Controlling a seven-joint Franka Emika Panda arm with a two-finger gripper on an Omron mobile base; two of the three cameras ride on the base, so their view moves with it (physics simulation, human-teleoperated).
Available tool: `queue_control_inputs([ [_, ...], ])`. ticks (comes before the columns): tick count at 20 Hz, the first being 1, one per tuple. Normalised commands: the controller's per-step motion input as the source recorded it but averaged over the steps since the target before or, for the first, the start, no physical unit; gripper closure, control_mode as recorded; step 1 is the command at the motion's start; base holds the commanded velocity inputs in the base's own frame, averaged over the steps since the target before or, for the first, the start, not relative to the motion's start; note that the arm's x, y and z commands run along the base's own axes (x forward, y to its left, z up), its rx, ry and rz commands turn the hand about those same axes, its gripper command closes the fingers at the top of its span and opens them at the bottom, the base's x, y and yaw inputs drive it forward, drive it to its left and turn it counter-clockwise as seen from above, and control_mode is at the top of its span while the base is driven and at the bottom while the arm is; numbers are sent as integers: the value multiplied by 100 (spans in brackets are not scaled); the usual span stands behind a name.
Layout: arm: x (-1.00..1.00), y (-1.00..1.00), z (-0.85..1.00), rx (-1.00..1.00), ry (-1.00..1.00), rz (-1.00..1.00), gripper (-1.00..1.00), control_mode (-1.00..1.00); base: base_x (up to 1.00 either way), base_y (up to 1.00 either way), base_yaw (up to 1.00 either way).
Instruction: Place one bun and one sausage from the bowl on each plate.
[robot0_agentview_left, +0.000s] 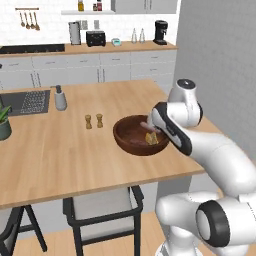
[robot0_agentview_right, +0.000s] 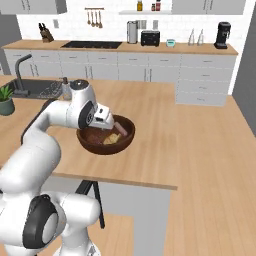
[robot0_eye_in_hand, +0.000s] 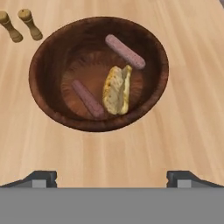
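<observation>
Hovering wide open and empty, the hand (robot0_eye_in_hand: 112, 177) faces the dark brown wooden bowl (robot0_eye_in_hand: 43, 52) just ahead on the counter (robot0_eye_in_hand: 188, 131). Inside, a golden-tan bun lies between two reddish sausages (robot0_eye_in_hand: 125, 51).

Kitchen; sink (robot0_agentview_right: 30, 89), toaster (robot0_agentview_right: 150, 38), cabinets (robot0_agentview_right: 150, 70)

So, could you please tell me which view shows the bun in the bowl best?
The hand view: it looks straight down on the bun between two sausages. Both base views show a small tan patch of it.
</observation>
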Motion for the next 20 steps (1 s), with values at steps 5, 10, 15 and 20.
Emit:
queue_control_inputs([
  [5,100,0,-8,-1,0,0,-100,-100,0,0,0],
  [10,99,4,-41,-11,0,0,-100,-100,0,0,0],
  [15,64,0,-68,-14,0,0,-100,-100,0,0,0],
  [20,43,0,-53,-14,0,0,-100,-100,0,0,0],
])
